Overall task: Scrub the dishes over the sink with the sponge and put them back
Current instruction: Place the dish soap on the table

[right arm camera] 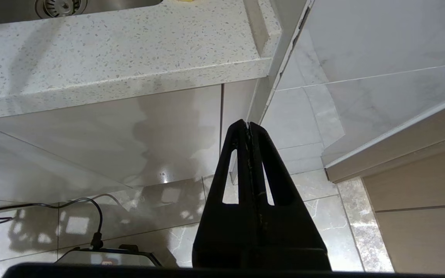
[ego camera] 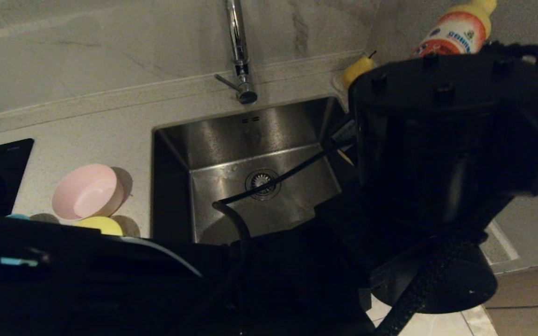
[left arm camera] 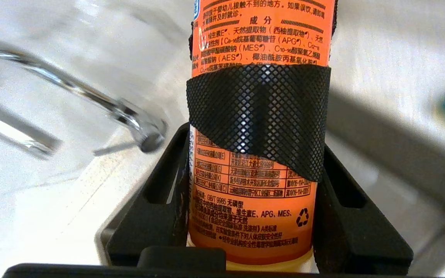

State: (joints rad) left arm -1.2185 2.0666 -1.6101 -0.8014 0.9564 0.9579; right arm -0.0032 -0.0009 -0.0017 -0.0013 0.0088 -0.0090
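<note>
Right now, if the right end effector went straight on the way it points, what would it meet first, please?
The right end effector, shut and parked above and out past the counter edge, points at the pale cabinet front under the counter; that panel would likely come first, though depth is unclear.

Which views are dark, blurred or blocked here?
Head view: dim, the black arm blocks the stainless steel sink's right side. Left wrist view: bright, orange-labelled detergent bottle sharp between the jaws, chrome tap behind it smeared. Right wrist view: evenly lit, glare spots on the glossy floor tiles.
</note>
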